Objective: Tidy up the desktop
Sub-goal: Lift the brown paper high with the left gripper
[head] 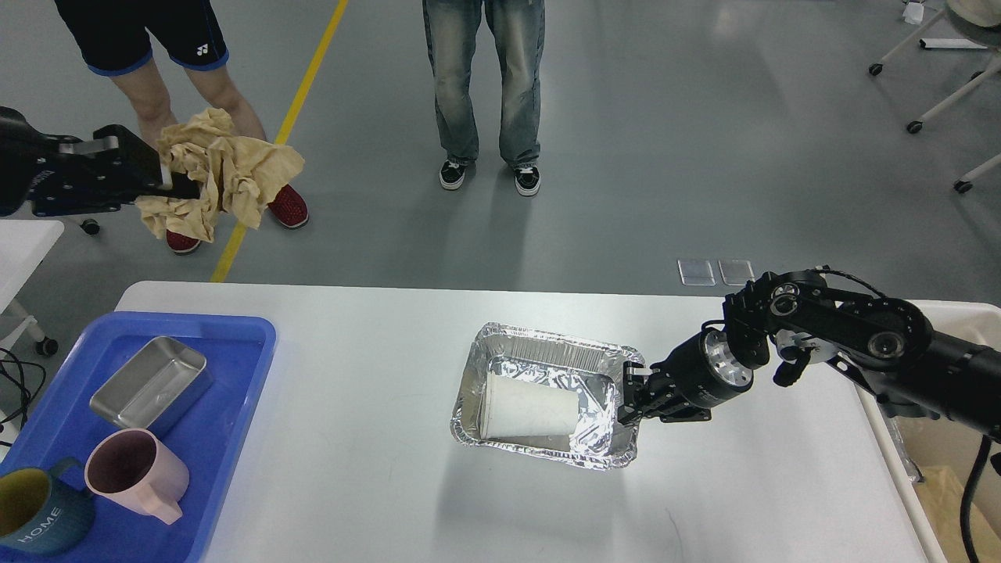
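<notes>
**Head view: foil tray pinched at right, crumpled paper held high at left**

Nearest, at lower left: blue tray (pixel 235 438) on the left end of the desktop (pixel 375 485), the wide white-grey top filling the lower half of the view. In the tray's near corner, dark teal mug (pixel 35 520) lettered "HOME", cut by the frame edge; just beside it, pink mug (pixel 133 473) standing upright with its mouth up; beyond both, small steel pan (pixel 152 385) set at a slant.

Mid-desktop, right of centre: crinkled foil tray (pixel 547 350) held up off the desktop. Inside, white paper cup (pixel 528 407) on its side, mouth toward the left. Right gripper (pixel 629 395) at the foil tray's right rim, fingers pressed together on that rim; black right arm running back to the right edge of the view, over the desktop's right end. At far lower right, beside the desktop, a bin (pixel 950 493) with something tan inside, only partly seen.

Farther, beyond the desktop's left rear corner and above the grey floor: left gripper (pixel 168 184) raised high, clamped on a crumpled tan paper (pixel 219 172) that hangs off both sides of the fingers. Small white side table (pixel 23 242) at the left edge.

Farthest: two people standing, seen from the waist down — one in black shorts and red shoes (pixel 285 205), one in jeans (pixel 481 70) with black sneakers. Yellow floor line (pixel 305 86) running between them.
</notes>
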Tool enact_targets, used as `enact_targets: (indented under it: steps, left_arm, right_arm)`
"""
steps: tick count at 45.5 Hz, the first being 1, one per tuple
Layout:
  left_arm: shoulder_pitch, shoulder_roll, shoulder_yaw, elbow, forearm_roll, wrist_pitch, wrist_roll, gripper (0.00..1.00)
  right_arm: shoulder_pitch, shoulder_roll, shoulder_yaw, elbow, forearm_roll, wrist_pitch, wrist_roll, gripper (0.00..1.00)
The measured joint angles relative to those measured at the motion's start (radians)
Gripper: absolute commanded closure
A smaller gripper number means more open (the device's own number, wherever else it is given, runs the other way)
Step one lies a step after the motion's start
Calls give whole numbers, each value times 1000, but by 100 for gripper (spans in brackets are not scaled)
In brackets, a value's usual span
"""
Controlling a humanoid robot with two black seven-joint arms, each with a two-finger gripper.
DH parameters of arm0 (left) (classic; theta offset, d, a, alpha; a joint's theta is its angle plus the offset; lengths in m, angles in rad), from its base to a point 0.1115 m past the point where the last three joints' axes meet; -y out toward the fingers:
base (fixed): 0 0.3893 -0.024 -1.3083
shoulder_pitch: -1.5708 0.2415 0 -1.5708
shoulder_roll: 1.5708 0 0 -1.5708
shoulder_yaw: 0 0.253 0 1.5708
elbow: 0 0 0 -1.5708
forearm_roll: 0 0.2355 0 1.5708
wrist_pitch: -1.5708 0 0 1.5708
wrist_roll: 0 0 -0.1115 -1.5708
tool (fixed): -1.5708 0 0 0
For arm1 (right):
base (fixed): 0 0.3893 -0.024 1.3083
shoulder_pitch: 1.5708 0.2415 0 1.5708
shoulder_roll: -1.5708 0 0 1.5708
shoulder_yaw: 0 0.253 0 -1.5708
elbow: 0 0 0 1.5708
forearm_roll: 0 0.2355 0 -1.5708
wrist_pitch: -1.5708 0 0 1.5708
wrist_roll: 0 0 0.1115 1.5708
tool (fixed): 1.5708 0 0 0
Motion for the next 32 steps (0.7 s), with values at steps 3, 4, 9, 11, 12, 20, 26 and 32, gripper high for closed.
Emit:
enact_targets:
  steps: [3,4,9,11,12,20,26,32]
  left_arm:
    - [0,14,-18,-1,-13,-18,0,98]
    - [0,18,-24,-1,-17,-21,0,98]
    - [0,22,-34,-1,-24,-26,0,97]
    - [0,18,-35,-1,-25,-27,0,97]
    - [0,15,-36,-1,-25,-27,0,97]
    - [2,-48,-33,-6,-25,-7,4,97]
    - [15,-155,-21,-6,-16,63,21,96]
    - [14,-318,28,3,-2,157,47,95]
  right_arm:
    - [0,0,0,0,0,0,0,100]
    - [0,0,0,0,0,0,0,100]
    - [0,0,0,-1,-1,0,-1,100]
    - [0,0,0,-1,-1,0,-1,100]
    - [0,0,0,-1,-1,0,-1,100]
    - [0,-1,0,-1,-1,0,-1,100]
    - [-3,1,0,-1,-5,0,-1,100]
    - [-3,2,0,-1,-10,0,-1,100]
